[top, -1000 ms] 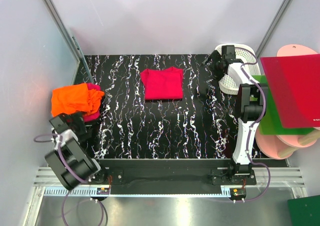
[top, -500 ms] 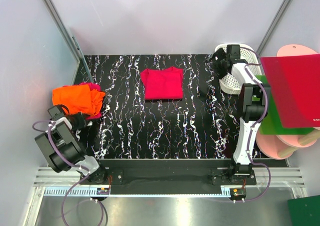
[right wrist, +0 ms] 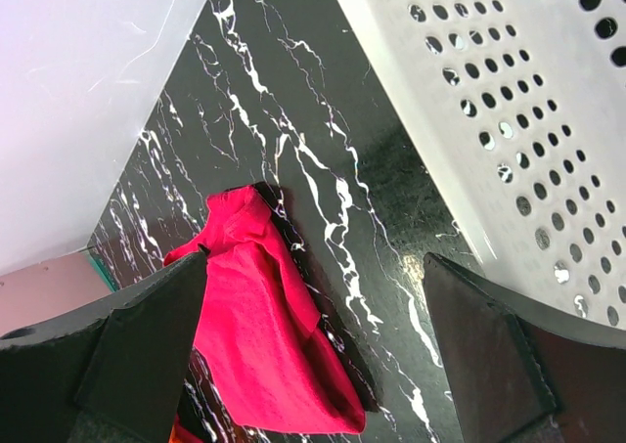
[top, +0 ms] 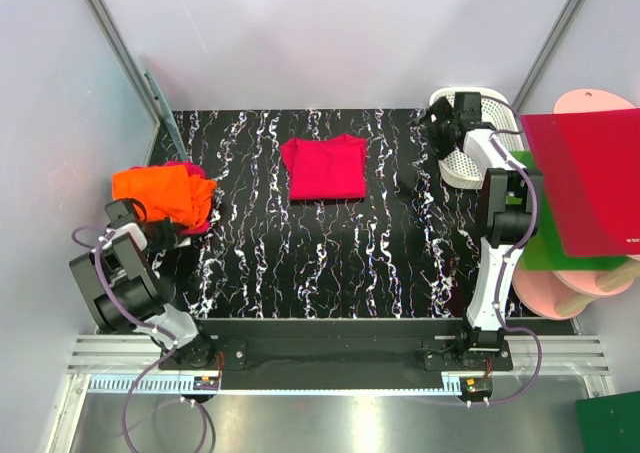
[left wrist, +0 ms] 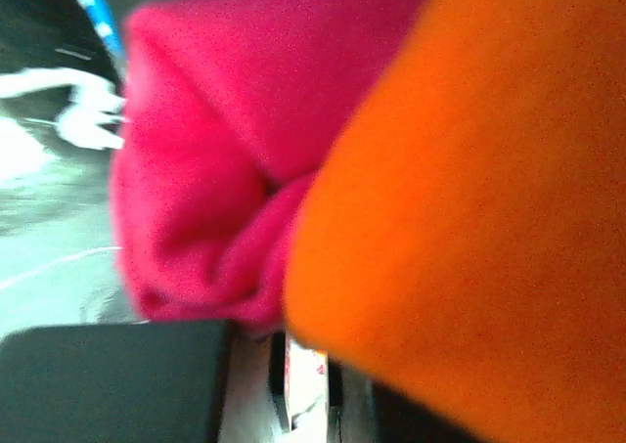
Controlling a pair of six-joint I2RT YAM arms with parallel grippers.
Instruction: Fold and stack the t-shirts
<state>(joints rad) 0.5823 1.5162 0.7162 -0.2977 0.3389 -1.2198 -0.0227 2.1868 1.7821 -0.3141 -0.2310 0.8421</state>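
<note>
Step in hand: sliding the whole pile on the left to the right.
My left gripper [top: 163, 235] presses into the orange t-shirt [top: 160, 191] heaped at the table's left edge. Cloth fills its camera, and it has clamped on the cloth. A red t-shirt [top: 325, 168] lies folded mid-table, and my right gripper [top: 435, 125] gapes empty. Next: slide the whole pile further right.

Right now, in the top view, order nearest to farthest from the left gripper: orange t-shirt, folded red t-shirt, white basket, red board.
1. orange t-shirt, by left gripper
2. folded red t-shirt, centre back
3. white basket, back right
4. red board, far right
</note>
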